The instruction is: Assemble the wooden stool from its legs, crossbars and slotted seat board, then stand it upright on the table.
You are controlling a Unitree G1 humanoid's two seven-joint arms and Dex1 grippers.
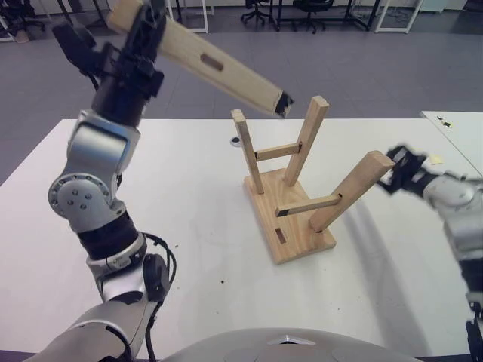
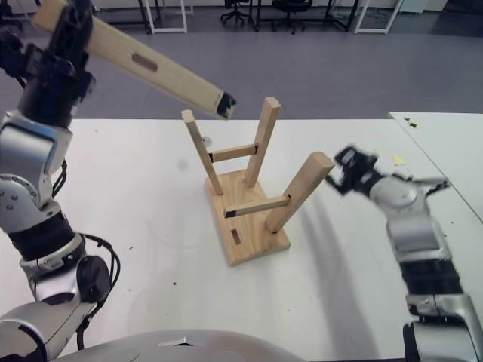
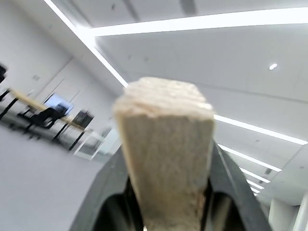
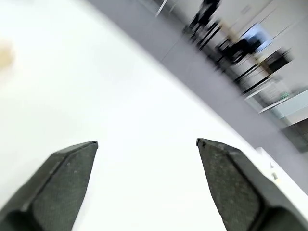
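Three pale square wooden legs (image 1: pixel 306 139) and two thin wooden crossbars (image 1: pixel 278 151) up from the pale slotted wooden seat board (image 1: pixel 302 245), face-down on the white table (image 1: pixel 189 188) in the eye views, probably to keep the open socket on top; carries the fourth, slotted wooden leg (image 1: pixel 226 73) high and slanted in the left gripper (image 1: pixel 145 30), forearm upright, and stretches the right gripper (image 1: pixel 398 170) low, just beside the tilted leg's tip, seemingly to steady it. Pinches, in the left wrist view, that raised leg's end between dark fingers (image 3: pixel 103 202). Spreads, in the right wrist view, both textured fingers (image 4: pixel 53 187) wide over the table, gripping nothing.
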